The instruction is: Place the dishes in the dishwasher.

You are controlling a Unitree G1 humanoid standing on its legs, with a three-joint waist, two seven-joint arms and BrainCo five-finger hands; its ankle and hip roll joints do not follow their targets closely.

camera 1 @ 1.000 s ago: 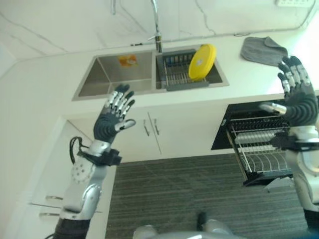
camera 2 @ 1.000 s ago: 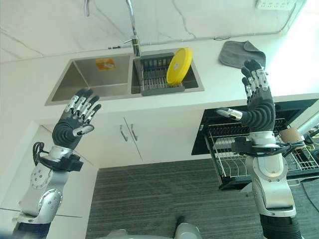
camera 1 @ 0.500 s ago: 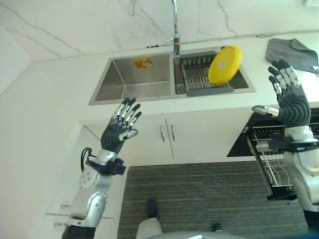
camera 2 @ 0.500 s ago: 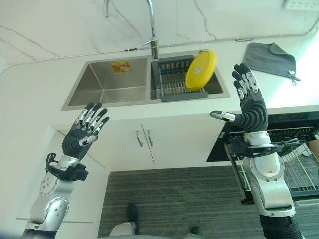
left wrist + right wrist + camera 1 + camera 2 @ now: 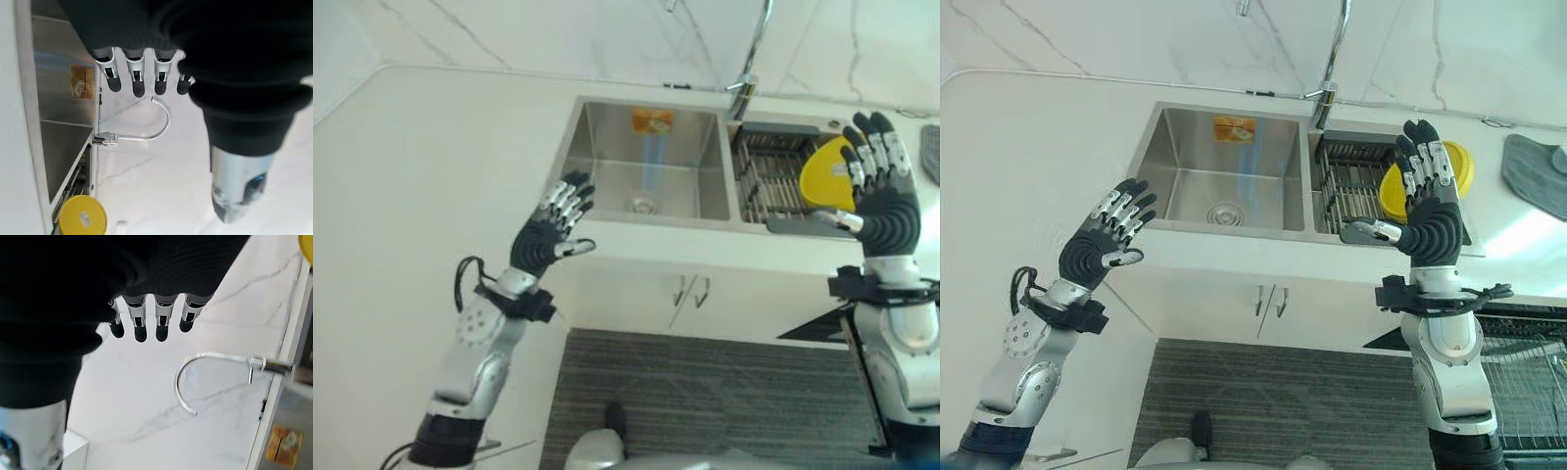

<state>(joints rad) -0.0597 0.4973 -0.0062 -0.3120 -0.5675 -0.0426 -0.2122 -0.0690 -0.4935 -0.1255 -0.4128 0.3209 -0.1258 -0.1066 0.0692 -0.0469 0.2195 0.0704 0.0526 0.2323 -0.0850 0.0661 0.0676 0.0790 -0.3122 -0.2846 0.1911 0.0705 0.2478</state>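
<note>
Yellow plate (image 5: 1427, 182) stands on edge in the dish rack (image 5: 1356, 186) in the sink's right basin, partly behind my right hand (image 5: 1425, 220). That hand is raised in front of the sink (image 5: 1224, 176), fingers (image 5: 1420, 162) straight and spread, holding nothing. My left hand (image 5: 1102, 240) is raised too, near the counter (image 5: 1028, 157) edge left of the sink, fingers straight, empty. I see a grey cloth (image 5: 1535, 186) lying on the counter at far right.

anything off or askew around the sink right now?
Nothing spilled or damaged. The yellow plate stands on edge, tilted, in the dish rack in the sink's right basin, as a rack holds it. The left basin holds no dishes. Left hand and right hand are open, holding nothing.
</note>
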